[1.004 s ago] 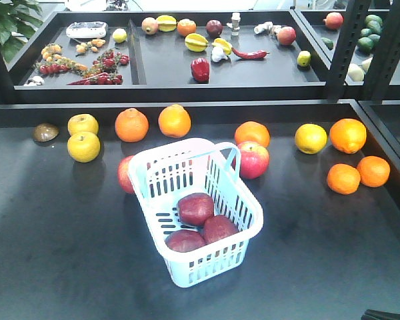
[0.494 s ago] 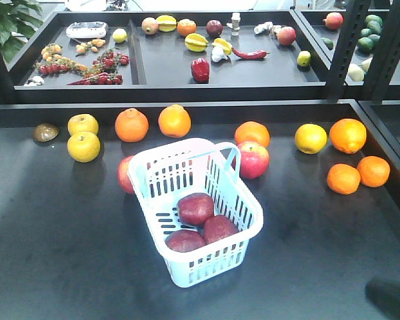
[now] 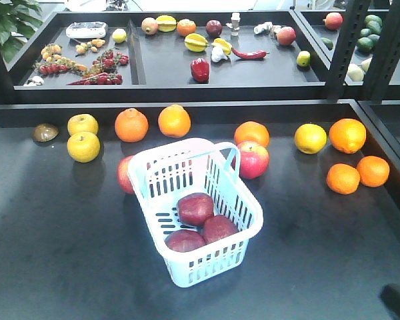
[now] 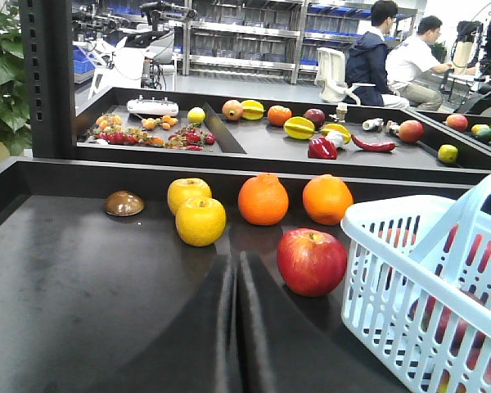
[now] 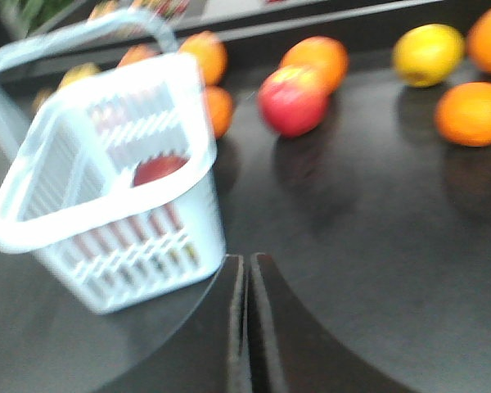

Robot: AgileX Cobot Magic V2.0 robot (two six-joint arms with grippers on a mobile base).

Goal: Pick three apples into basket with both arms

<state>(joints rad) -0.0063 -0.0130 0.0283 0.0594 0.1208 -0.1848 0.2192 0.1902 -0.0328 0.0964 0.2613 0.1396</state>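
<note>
The dark counter [image 3: 60,253] has much bare surface in front and on both sides of the basket [image 3: 195,212], up to its raised back edge. The pale blue basket stands near the middle, turned at an angle, and the three dark red apples [image 3: 195,209] lie together inside it at the near end. A brighter red apple [image 4: 311,261] sits just beside the basket's left wall, another one [image 3: 253,160] near its far right corner. The left claw [image 4: 236,282] is clenched and holds nothing. The right claw [image 5: 247,282] is also pressed together, empty, low over the counter's near right part.
</note>
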